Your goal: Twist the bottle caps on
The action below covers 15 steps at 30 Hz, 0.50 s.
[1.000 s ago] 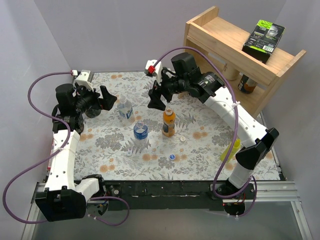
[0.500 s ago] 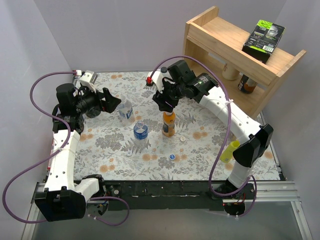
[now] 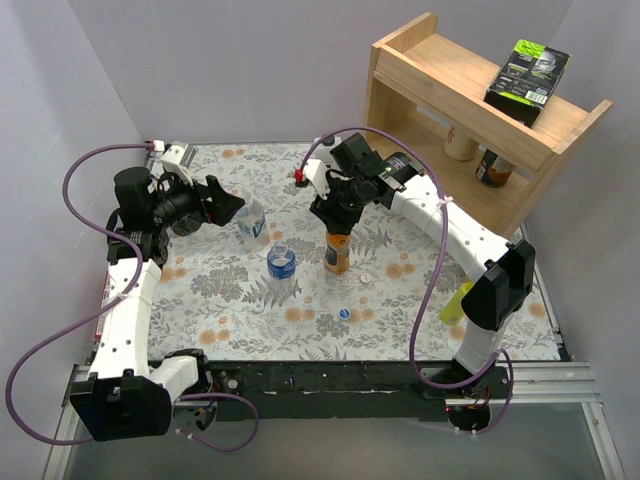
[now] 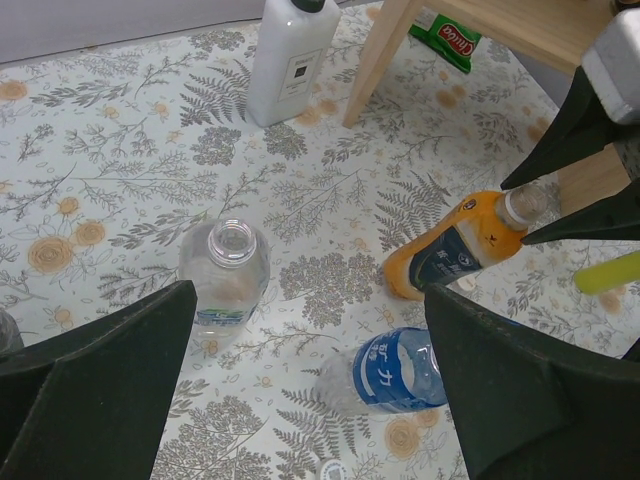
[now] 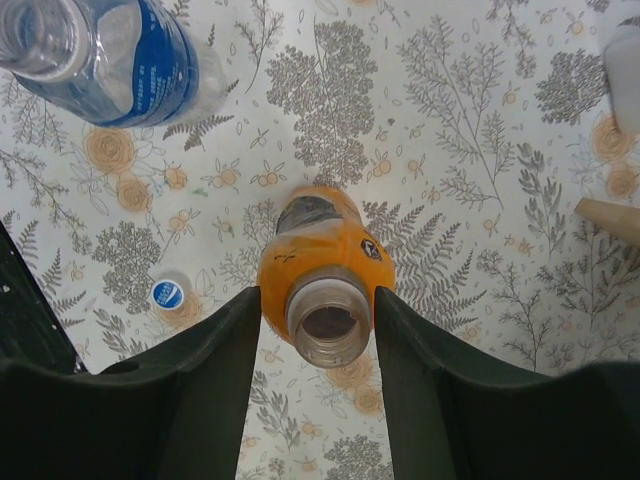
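The orange bottle [image 3: 338, 250] stands mid-table with no cap on. My right gripper [image 3: 334, 212] has come down over its top. In the right wrist view the open neck of the orange bottle [image 5: 328, 320] sits between the fingers [image 5: 215, 380], which press its shoulder on both sides. Two clear bottles with blue labels [image 3: 250, 220] [image 3: 282, 262] stand uncapped to the left. My left gripper [image 3: 228, 205] hangs open just left of the farther one [image 4: 225, 270], touching nothing. A blue cap [image 3: 344, 313] and two whitish caps [image 3: 366, 277] [image 3: 258, 306] lie loose on the cloth.
A wooden shelf [image 3: 470, 110] fills the back right, with a white square bottle [image 4: 290, 60] by its leg. A yellow squeeze bottle [image 3: 458, 300] lies near the right arm. The blue cap [image 5: 167, 293] lies in front of the orange bottle.
My right gripper came down over the orange bottle's neck and its jaws narrowed around it. The left gripper edged toward the far clear bottle, still open.
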Each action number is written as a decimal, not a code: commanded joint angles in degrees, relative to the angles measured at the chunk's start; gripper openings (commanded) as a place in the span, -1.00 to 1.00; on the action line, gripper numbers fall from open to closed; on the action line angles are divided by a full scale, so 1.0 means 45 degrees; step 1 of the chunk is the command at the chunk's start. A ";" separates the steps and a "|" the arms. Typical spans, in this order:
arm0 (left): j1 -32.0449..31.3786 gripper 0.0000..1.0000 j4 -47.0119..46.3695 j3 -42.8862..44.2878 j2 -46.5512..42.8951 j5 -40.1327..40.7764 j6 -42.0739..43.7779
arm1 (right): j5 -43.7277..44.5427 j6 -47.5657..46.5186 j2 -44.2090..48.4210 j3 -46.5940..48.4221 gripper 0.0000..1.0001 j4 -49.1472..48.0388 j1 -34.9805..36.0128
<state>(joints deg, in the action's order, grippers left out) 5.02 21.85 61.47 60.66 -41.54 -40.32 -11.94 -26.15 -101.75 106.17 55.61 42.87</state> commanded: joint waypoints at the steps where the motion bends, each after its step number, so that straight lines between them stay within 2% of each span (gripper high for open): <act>1: -0.0060 0.96 -0.0381 -0.0183 -0.0004 -0.0300 -0.0142 | -0.0138 -0.0068 0.0444 -0.0448 0.09 0.0102 0.0004; 9: -0.0040 0.96 -0.0675 -0.0321 0.0113 -0.0456 -0.0260 | -0.0197 0.0011 0.0151 -0.0196 -0.19 0.0024 0.0004; 12: -0.0060 0.97 -0.0753 -0.0359 0.0093 -0.0671 -0.0221 | -0.0197 0.0011 0.0171 -0.0117 -0.54 0.0102 0.0004; 14: -0.0060 0.96 -0.0831 -0.0340 0.0171 -0.1060 0.0052 | -0.0080 -0.0047 0.0307 -0.0039 -0.95 0.0219 0.0004; 15: -0.0118 0.96 -0.0967 -0.0321 0.0229 -0.1507 0.0091 | -0.0041 -0.0145 0.0385 0.0019 -0.97 0.0239 0.0004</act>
<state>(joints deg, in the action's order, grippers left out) 5.02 19.64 60.36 61.52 -43.33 -41.15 -12.12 -25.93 -101.73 104.09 55.68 42.87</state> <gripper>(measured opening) 0.982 0.440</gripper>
